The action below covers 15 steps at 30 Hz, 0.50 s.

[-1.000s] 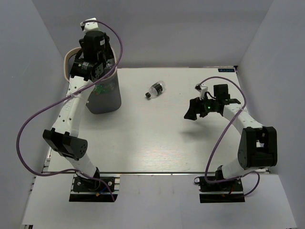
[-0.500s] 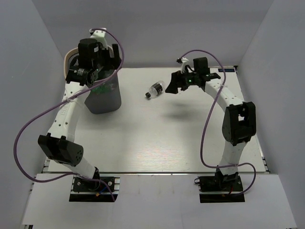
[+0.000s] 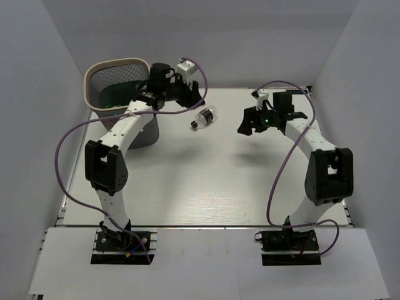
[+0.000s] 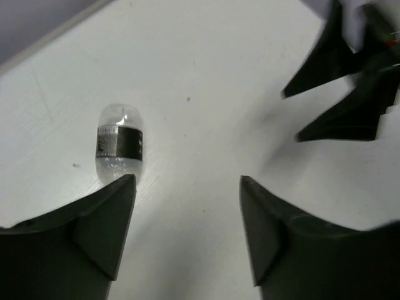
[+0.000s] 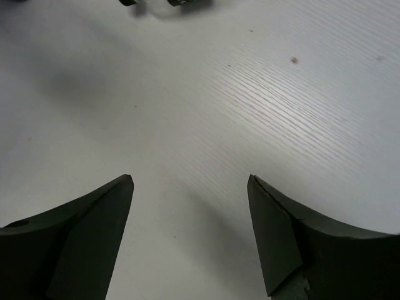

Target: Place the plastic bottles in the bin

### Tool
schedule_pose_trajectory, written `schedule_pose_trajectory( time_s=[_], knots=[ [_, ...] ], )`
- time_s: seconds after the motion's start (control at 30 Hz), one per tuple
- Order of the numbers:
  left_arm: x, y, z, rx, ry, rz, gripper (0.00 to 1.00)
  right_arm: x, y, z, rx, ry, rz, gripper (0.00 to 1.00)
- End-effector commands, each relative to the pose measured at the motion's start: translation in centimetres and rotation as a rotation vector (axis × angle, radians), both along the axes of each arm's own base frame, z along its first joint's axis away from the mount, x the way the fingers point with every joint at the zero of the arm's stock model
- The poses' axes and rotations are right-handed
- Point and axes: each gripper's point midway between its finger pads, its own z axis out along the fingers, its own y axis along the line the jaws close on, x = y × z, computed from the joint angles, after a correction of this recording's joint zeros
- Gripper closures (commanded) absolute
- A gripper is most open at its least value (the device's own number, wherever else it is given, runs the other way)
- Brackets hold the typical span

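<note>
One clear plastic bottle [image 3: 204, 117] with a dark label and black cap lies on the white table right of the bin [image 3: 115, 62], a dark mesh basket with a pale rim. Something green shows inside the bin. My left gripper [image 3: 187, 95] hovers just left of the bottle, open and empty. In the left wrist view the bottle [image 4: 120, 147] lies just beyond the left fingertip, and the gripper [image 4: 187, 178] stands open. My right gripper [image 3: 247, 125] is open and empty, to the right of the bottle. The right wrist view catches the bottle [image 5: 169, 3] at its top edge, far from the open gripper [image 5: 190, 178].
The right gripper's dark fingers [image 4: 337, 119] show at the upper right of the left wrist view, close by. Grey walls enclose the table on three sides. The bin stands at the table's far left corner.
My left arm has swung right from above the bin to beside the bottle, uncovering the bin. My right gripper reached up to the bottle, then drew back right.
</note>
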Motion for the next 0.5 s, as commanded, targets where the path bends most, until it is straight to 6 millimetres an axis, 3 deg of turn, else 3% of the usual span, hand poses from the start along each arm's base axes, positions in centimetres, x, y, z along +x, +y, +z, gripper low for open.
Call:
schedule_pose_trajectory(
  time_s=[0.0, 0.03, 0.1, 0.13, 0.2, 0.3, 0.33, 0.47],
  knots=[
    [0.9, -0.9, -4.1, 0.054, 0.047, 0.025, 0.17, 0.7, -3.3, 2.4, -0.067, -0.131, -0.098, 0.20],
    [1.4, -1.3, -5.5, 0.092, 0.054, 0.067, 0.00, 0.1, -3.5, 2.8, -0.067, -0.132, -0.100, 0.20],
    [2.6, -1.7, -8.1, 0.170, 0.081, 0.087, 0.00, -0.8, -4.3, 2.1, -0.058, -0.090, -0.122, 0.19],
    [3.7, -1.8, -7.5, 0.201, 0.042, 0.118, 0.00, -1.4, -4.5, 1.9, -0.055, -0.078, -0.125, 0.19],
    [4.4, -2.4, -9.7, 0.237, 0.050, 0.130, 0.00, -2.0, -5.2, 1.3, -0.043, -0.048, -0.145, 0.19],
    [5.1, -2.8, -11.4, 0.291, 0.049, 0.165, 0.00, -2.5, -6.1, 1.1, -0.024, -0.028, -0.173, 0.19],
    [5.1, -3.1, -13.0, 0.316, 0.066, 0.169, 0.00, -2.9, -5.3, 1.2, -0.010, -0.023, -0.148, 0.19],
    [6.7, -1.9, -15.4, 0.466, 0.024, 0.290, 0.00, -3.2, -6.3, 1.6, 0.013, -0.031, -0.162, 0.19]
  ],
)
